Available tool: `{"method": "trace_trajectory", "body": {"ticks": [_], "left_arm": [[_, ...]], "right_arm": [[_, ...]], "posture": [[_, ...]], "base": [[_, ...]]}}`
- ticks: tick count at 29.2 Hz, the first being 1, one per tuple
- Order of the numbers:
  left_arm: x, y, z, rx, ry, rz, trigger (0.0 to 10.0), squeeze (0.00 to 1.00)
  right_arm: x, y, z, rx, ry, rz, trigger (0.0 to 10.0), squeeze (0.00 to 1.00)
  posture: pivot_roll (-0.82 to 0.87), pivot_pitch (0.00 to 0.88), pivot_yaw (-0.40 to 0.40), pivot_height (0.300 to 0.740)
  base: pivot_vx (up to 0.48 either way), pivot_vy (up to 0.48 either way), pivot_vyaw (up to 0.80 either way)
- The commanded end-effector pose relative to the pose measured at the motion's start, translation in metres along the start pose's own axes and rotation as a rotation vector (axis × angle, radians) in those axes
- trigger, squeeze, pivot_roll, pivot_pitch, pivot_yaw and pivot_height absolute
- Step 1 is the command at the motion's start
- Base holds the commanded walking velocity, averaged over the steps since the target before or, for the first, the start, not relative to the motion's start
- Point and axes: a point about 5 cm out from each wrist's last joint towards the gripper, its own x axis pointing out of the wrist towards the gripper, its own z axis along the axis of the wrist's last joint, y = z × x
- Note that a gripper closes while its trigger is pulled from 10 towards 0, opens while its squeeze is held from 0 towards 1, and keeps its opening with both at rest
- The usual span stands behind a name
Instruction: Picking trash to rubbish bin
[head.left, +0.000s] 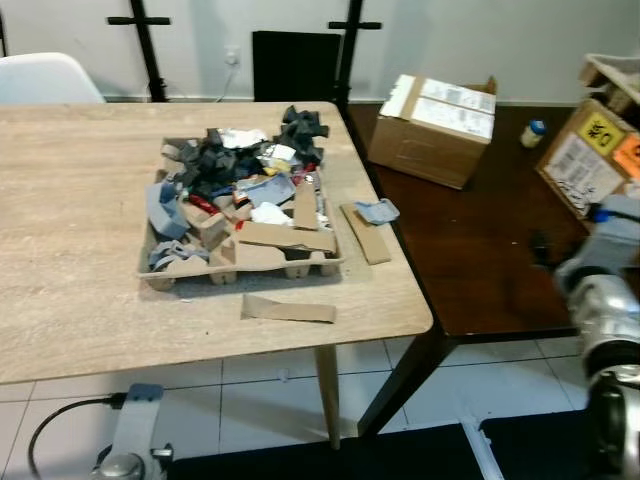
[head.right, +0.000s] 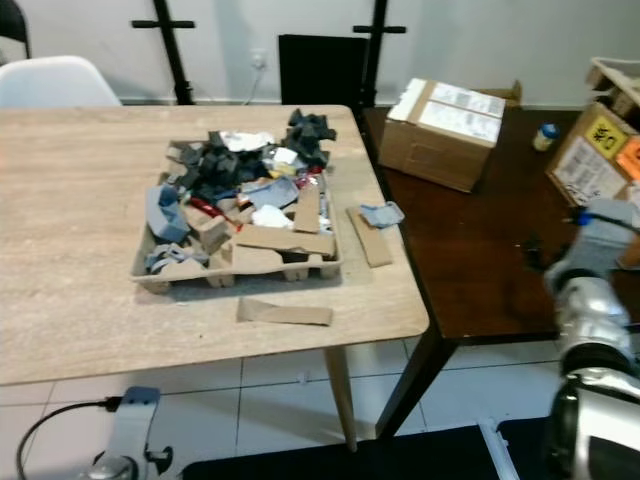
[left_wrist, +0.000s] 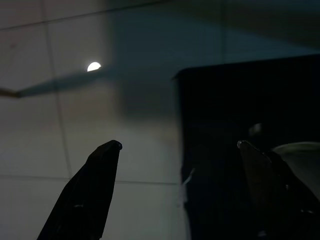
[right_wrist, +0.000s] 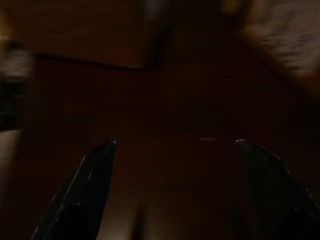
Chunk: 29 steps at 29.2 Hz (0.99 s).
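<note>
Left tool (left_wrist: 179, 146), fingers spread, hanging over floor tiles; cardboard tray (head.left: 243, 262) heaped with trash on the pale counter (head.left: 70, 240), cardboard strips (head.left: 288, 309) lying just beside it; right tool (right_wrist: 175, 144), fingers spread, raised over the dark counter (head.left: 470, 250)

Head stereo pair looks forward and down from standing height at the light worktop (head.left: 80, 250); both eyes share the cardboard tray (head.left: 245, 262) of scraps, the dark table (head.left: 470, 250) to the right and the box (head.left: 432, 130) on it, the right eye's picture shifted slightly sideways. Left wrist camera looks along the left pincer (left_wrist: 179, 145), fingers apart, down at the tiled floor (left_wrist: 60, 110), far below. Right wrist camera looks along the right pincer (right_wrist: 175, 142), fingers apart, close over a dark brown surface, blurred.
</note>
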Motion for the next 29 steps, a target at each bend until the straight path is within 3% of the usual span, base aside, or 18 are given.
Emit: {"method": "trace_trajectory", "body": {"ticks": [1,4,5,7,8,9,11,15,16,19,20,21,23,24,25,29], "left_arm": [[-0.001,0.004,-0.006,-0.004,0.017,0.015,10.0,0.0],[-0.001,0.006,-0.005,-0.01,0.011,0.025,10.0,0.0],[-0.001,0.009,-0.001,-0.016,-0.015,0.03,10.0,0.0],[-0.001,0.009,-0.001,-0.016,-0.015,0.03,10.0,0.0],[-0.001,0.01,0.005,-0.028,-0.049,0.028,10.0,0.0],[-0.001,0.01,0.005,-0.028,-0.049,0.028,10.0,0.0],[-0.001,0.011,0.018,-0.005,-0.125,0.009,10.0,0.0],[-0.002,0.009,0.027,0.033,-0.163,-0.054,10.0,0.0],[-0.003,0.008,0.027,0.056,-0.167,-0.069,10.0,0.0],[-0.005,-0.004,0.024,0.282,-0.148,-0.226,10.0,0.0],[-0.005,-0.004,0.024,0.282,-0.148,-0.226,10.0,0.0],[-0.006,-0.007,0.023,0.333,-0.143,-0.259,10.0,0.0],[-0.008,-0.008,0.019,0.526,-0.099,-0.35,10.0,0.0],[-0.008,-0.008,0.019,0.526,-0.099,-0.35,10.0,0.0],[-0.009,-0.008,0.02,0.61,-0.076,-0.414,10.0,0.0],[-0.012,-0.01,0.026,0.621,-0.086,-0.467,10.0,0.0]], "right_arm": [[-0.002,0.01,-0.011,0.026,0.022,0.068,10.0,0.0],[-0.002,0.022,-0.019,0.04,0.037,0.13,10.0,0.0],[-0.003,0.042,-0.032,0.067,0.055,0.219,10.0,0.0],[-0.003,0.042,-0.032,0.067,0.055,0.219,10.0,0.0],[-0.005,0.059,-0.042,0.09,0.065,0.294,10.0,0.0],[-0.005,0.059,-0.042,0.09,0.065,0.294,10.0,0.0],[-0.011,0.083,-0.057,0.107,0.079,0.404,10.0,0.0],[-0.018,0.093,-0.07,0.093,0.102,0.446,10.0,0.0],[-0.018,0.093,-0.071,0.091,0.105,0.448,10.0,0.0],[-0.02,0.095,-0.074,0.094,0.107,0.457,10.0,0.0],[-0.02,0.095,-0.074,0.094,0.107,0.457,10.0,0.0],[-0.021,0.095,-0.074,0.097,0.105,0.463,10.0,0.0],[-0.022,0.096,-0.074,0.098,0.103,0.471,10.0,0.0],[-0.022,0.096,-0.074,0.098,0.103,0.471,10.0,0.0],[-0.022,0.097,-0.074,0.098,0.102,0.473,10.0,0.0],[-0.022,0.097,-0.074,0.097,0.099,0.473,10.0,0.0]], "posture": [[0.09,0.114,-0.042,0.74],[0.09,0.114,-0.043,0.74],[0.09,0.114,-0.043,0.74],[0.09,0.114,-0.043,0.74],[0.09,0.114,-0.042,0.74],[0.09,0.114,-0.042,0.74],[0.09,0.112,-0.038,0.74],[0.09,0.112,-0.035,0.74],[0.09,0.112,-0.035,0.74],[0.09,0.115,-0.035,0.74],[0.09,0.115,-0.035,0.74],[0.09,0.115,-0.035,0.74],[0.1,0.118,-0.036,0.74],[0.1,0.118,-0.036,0.74],[0.1,0.121,-0.035,0.74],[0.1,0.121,-0.035,0.74]], "base": [[0.0,0.0,0.0],[0.0,0.0,0.0],[0.0,0.0,0.0],[0.0,0.0,0.0],[0.0,0.0,0.0],[0.0,0.0,0.0],[0.0,0.0,0.0],[0.0,0.0,0.0],[0.0,0.0,0.0],[0.0,0.0,0.0],[0.0,0.0,0.0],[0.0,0.0,0.0],[0.0,0.0,0.0],[0.0,0.0,0.0],[0.0,0.0,0.0],[0.0,0.0,0.0]]}}
